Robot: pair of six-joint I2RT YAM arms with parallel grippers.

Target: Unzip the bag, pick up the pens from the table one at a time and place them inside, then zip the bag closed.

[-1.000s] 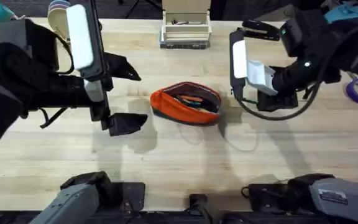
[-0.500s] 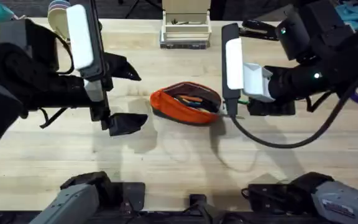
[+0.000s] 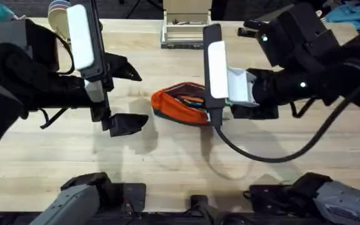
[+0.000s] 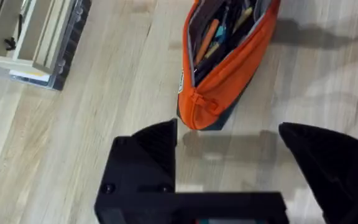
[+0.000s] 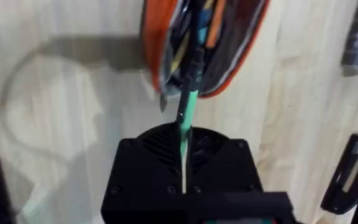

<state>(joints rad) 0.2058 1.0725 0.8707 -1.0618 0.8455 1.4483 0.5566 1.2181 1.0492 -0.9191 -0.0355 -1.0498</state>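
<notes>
The orange bag (image 3: 181,105) lies unzipped mid-table, with several pens (image 4: 207,40) inside it. My right gripper (image 3: 221,110) hovers at the bag's right end, shut on a light green pen (image 5: 187,107). Its dark tip points into the open mouth of the bag (image 5: 229,56). The right gripper (image 5: 184,140) clamps the pen's rear half. My left gripper (image 3: 127,123) stands open just left of the bag with nothing between its fingers. In the left wrist view the bag (image 4: 232,68) lies a little beyond the left gripper (image 4: 229,132).
A white organiser (image 3: 186,28) stands at the table's back edge, with a black stapler (image 3: 260,27) to its right. The organiser (image 4: 36,34) also appears in the left wrist view. Bare table (image 3: 167,156) lies in front of the bag.
My right arm has carried the green pen leftward, from right of the bag to the bag's right end. The left arm and the bag have not moved.
</notes>
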